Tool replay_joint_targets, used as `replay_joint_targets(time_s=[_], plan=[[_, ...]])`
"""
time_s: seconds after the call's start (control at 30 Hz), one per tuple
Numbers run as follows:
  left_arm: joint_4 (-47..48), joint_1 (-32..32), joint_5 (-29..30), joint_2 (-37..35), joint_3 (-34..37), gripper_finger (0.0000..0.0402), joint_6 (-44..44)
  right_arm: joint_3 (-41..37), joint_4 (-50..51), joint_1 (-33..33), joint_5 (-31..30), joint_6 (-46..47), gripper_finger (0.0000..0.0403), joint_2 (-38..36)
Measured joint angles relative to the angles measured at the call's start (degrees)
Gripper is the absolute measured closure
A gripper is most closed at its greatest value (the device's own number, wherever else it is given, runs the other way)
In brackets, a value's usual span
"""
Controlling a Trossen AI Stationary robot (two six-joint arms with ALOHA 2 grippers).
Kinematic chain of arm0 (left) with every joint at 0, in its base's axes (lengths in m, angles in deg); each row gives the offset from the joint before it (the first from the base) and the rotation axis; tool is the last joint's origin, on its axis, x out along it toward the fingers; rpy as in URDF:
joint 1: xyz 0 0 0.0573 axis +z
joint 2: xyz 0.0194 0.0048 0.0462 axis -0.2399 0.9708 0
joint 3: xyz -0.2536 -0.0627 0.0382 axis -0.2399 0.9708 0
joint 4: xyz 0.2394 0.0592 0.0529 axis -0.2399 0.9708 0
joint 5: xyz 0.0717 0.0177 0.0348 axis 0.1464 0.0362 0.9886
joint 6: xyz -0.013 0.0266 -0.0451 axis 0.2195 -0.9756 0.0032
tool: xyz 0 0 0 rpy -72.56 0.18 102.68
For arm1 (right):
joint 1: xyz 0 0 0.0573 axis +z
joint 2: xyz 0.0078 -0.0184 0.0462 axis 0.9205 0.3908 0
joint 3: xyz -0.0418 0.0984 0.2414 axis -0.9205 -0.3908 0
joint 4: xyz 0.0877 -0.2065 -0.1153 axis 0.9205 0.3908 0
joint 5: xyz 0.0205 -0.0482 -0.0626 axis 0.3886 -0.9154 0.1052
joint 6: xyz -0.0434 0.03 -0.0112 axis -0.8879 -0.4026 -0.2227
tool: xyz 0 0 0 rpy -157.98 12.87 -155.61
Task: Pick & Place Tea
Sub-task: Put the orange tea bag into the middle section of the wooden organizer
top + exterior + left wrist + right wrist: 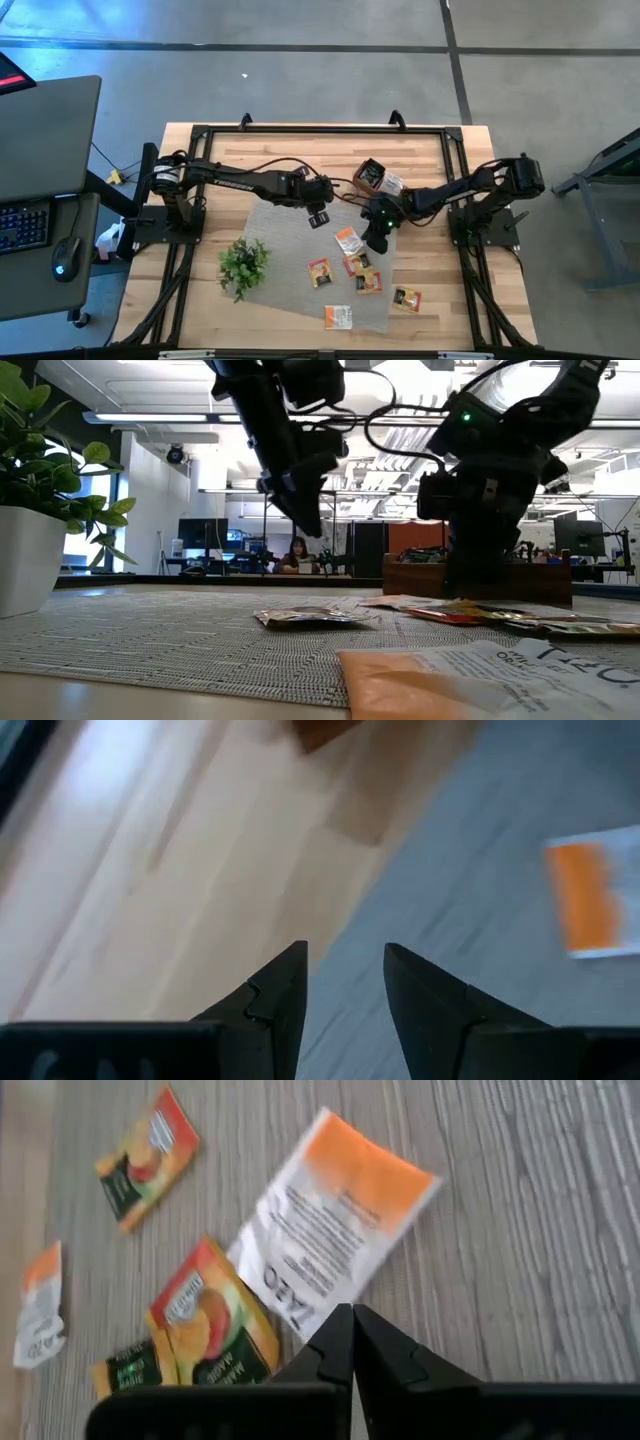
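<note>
Several small flat tea sachets lie flat on the grey woven mat (290, 235): a white-and-orange one (335, 1230), orange-and-green ones (210, 1320) (148, 1155), and others (406, 298) (338, 317). My right gripper (351, 1315) is shut, slanting down, with its tips at the white-and-orange sachet's (347, 240) near edge. My left gripper (345, 975) hangs open above the mat's far part (318, 215), nothing between its fingers, with one orange sachet (590, 895) off to its side. My right gripper's shut fingertips (335, 1335) stand at the lower edge (305, 1312) of the white-and-orange sachet, coming slanting down from the table's right. I cannot tell whether they touch it. The sachet lies flat on the mat.
A small wooden box (372, 177) holding more sachets stands at the far side, just beyond the mat. A green plant (243, 265) in a white pot (25, 565) sits on the mat's near left part. Bare wood (440, 250) lies right of the mat.
</note>
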Motion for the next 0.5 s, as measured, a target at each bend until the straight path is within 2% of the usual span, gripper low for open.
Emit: replay_joint_targets(time_s=[0.1,0.2,0.3,0.5], plan=[[-1.9,0.0,-4.5,0.0,0.0,0.027,-2.7,1.9,6.0,-0.2,1.6,1.2,0.0394,0.0],[-3.1,-0.1,-4.9,0.0,0.0,0.027,-2.9,2.6,9.2,-0.1,2.2,3.7,0.0387,0.0],[-4.2,0.0,-5.1,0.0,0.0,0.027,-2.9,2.5,9.3,0.2,2.3,6.7,0.0372,0.0],[-5.8,-0.7,-12.4,2.8,-0.2,0.027,-2.9,2.5,5.7,1.5,0.1,9.4,0.0317,0.1]])
